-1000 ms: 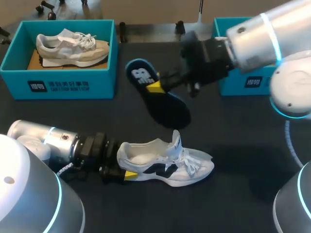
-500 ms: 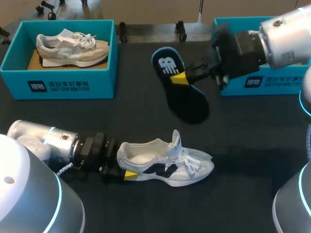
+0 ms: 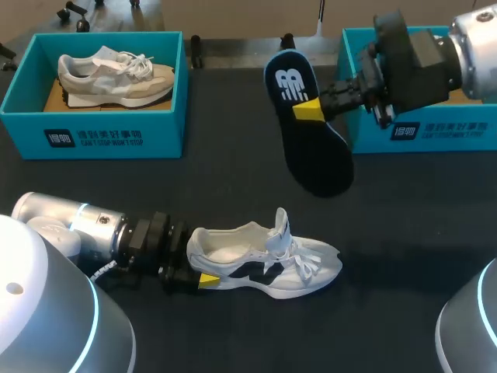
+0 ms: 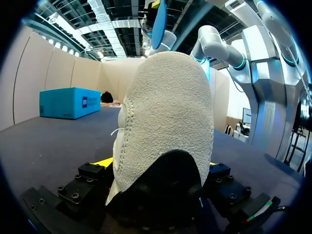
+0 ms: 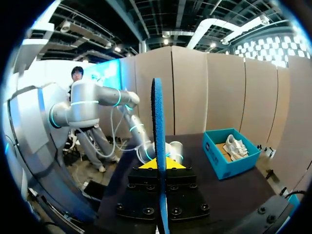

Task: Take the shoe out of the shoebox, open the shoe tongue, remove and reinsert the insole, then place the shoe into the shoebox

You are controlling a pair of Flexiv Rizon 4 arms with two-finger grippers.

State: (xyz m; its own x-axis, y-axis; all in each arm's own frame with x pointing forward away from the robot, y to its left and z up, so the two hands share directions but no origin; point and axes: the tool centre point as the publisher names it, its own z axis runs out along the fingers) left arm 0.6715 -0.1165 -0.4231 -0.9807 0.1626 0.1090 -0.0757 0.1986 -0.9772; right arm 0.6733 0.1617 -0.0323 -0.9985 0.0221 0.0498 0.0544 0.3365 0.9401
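Insole (image 3: 318, 163) removal looks like the step in hand: it is out of the shoe (image 3: 268, 260) and up in the air. The right pincer (image 3: 308, 110) is clamped on it close to its heel end, over the far right of the desk (image 3: 233, 186), just beside the right shoebox (image 3: 443, 134). The shoe sits on its sole at the near middle, toe to the right and tongue lifted, with the left pincer (image 3: 200, 270) gripping its heel from both sides. Next, I judge, the insole must be brought near and fed toe-first into the shoe's mouth while the heel is held steady; the tongue could snag it.
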